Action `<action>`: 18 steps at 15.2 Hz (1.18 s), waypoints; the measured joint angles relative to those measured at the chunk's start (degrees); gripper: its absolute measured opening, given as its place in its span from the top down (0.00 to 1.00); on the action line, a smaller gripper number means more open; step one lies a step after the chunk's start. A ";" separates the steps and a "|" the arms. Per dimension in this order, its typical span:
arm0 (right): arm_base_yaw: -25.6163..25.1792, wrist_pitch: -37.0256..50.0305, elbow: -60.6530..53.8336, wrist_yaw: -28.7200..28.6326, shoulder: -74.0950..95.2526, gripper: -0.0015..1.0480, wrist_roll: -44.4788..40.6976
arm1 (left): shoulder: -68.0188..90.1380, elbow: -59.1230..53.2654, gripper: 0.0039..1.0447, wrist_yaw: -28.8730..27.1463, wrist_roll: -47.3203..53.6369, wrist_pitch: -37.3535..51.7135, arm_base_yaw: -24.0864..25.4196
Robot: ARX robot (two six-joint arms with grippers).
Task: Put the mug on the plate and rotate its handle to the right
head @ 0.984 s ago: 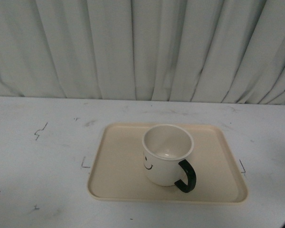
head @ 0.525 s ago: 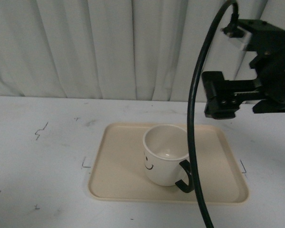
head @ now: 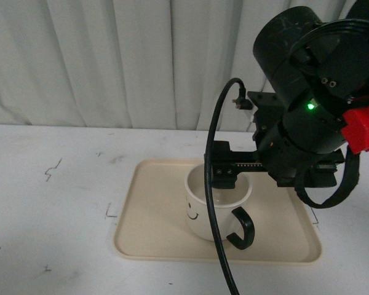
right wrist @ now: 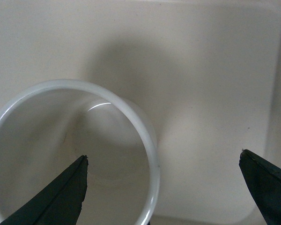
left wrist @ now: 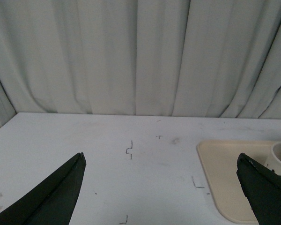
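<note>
Right gripper (right wrist: 163, 154): jaws wide open, gripping nothing, hovering over the mug (head: 200, 227). In the wrist view, 1 fingertip (right wrist: 61, 199) is over the mug's mouth and the other (right wrist: 268, 187) is over bare plate (head: 150, 209) outside the rim. Can't tell if anything touches the mug. Mug is upright on the plate, about mid-plate, slightly toward its front edge. Handle (head: 244, 229) points at the plate's front-right corner. Smiley faces front-left. Left gripper (left wrist: 160, 155): also open, holding nothing, over the table (head: 55, 203) left of the plate, apart from it. Curtain (head: 111, 61) hangs behind the table's far edge.
</note>
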 joint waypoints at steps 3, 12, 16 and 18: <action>0.87 -2.10 1.90 0.33 2.80 0.33 2.54 | 0.00 0.00 0.06 0.00 0.02 0.00 0.00; -0.50 -6.08 5.55 -3.21 3.80 0.97 -1.11 | 0.00 0.00 0.06 0.00 0.02 -0.02 0.00; -2.51 -11.72 11.91 -4.81 3.93 0.97 -11.74 | 0.00 0.00 0.06 0.00 0.00 0.00 0.00; -3.45 -14.14 15.10 -5.79 4.33 0.97 -19.80 | 0.00 0.00 0.06 0.00 0.00 0.00 0.00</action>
